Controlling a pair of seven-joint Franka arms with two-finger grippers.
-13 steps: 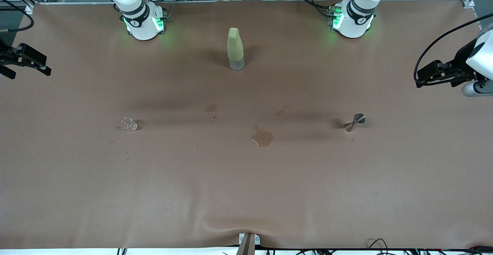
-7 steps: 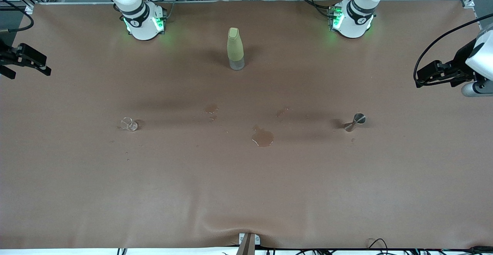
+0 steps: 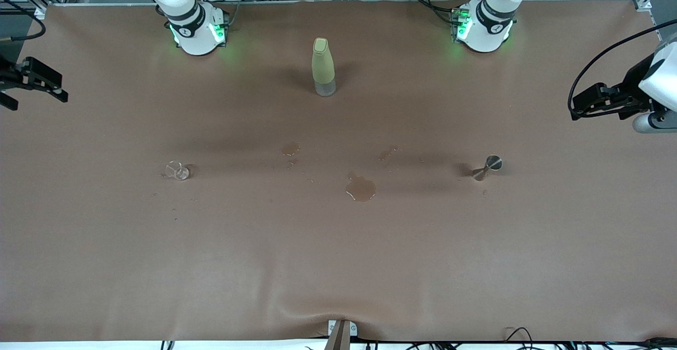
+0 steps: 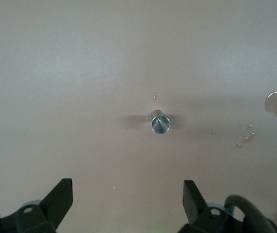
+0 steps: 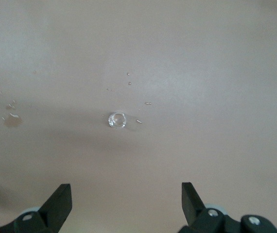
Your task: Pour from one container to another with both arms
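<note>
A tiny glass cup [image 3: 177,171] stood at the bench's [image 3: 338,265] nine o'clock, a silver jigger [image 3: 487,166] at three. Both empty grippers, left [image 4: 128,196] and right [image 5: 126,199], hung spread high overhead. Each would best descend straight, centring its jaws before closing.

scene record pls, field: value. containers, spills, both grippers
cup: tiny clear glass cup, upright, toward the right arm's end
jigger: small silver hourglass metal jigger, upright, toward the left arm's end
bottle: tall pale yellow-green bottle, upright, between the bases
spills: brown puddle mid-table, smaller spots nearby
left gripper: open, high over the jigger
right gripper: open, high over the cup
</note>
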